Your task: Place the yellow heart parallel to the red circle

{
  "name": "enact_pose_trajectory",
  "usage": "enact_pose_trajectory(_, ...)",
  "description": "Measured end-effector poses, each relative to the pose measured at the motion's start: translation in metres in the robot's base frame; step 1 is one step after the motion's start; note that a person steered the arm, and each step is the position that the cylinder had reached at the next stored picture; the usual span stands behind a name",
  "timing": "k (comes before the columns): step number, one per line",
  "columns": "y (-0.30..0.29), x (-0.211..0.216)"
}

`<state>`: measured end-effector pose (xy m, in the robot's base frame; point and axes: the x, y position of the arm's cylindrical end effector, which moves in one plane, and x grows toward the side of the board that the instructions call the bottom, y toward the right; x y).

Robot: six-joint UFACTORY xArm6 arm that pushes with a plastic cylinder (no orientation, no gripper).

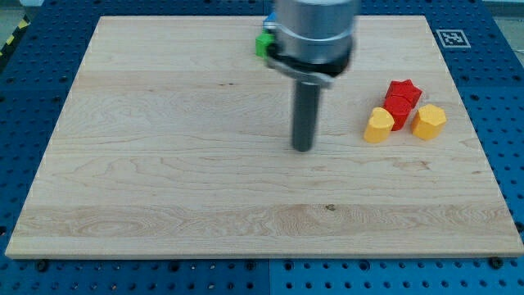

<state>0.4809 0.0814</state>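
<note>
My tip rests on the wooden board near the middle, to the left of a cluster of blocks. The yellow heart lies about 90 px to the tip's right. It touches a red block, whose round or cylindrical shape is hard to make out. A red star sits just above that red block. A yellow hexagon lies right of the red block. The tip touches no block.
A green block shows at the view's top, partly hidden behind the arm's grey body, with a bit of blue above it. The wooden board lies on a blue perforated table. A marker tag sits at the board's top right corner.
</note>
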Motion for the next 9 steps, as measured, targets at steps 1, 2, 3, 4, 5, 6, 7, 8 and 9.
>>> enact_pose_trajectory(1, 0.075, 0.013)
enact_pose_trajectory(2, 0.082, 0.018)
enact_pose_trajectory(3, 0.082, 0.007)
enact_pose_trajectory(4, 0.086, -0.007)
enact_pose_trajectory(5, 0.088, -0.007)
enact_pose_trajectory(6, 0.110, -0.007)
enact_pose_trajectory(7, 0.110, -0.008)
enact_pose_trajectory(8, 0.106, -0.025)
enact_pose_trajectory(9, 0.106, -0.028)
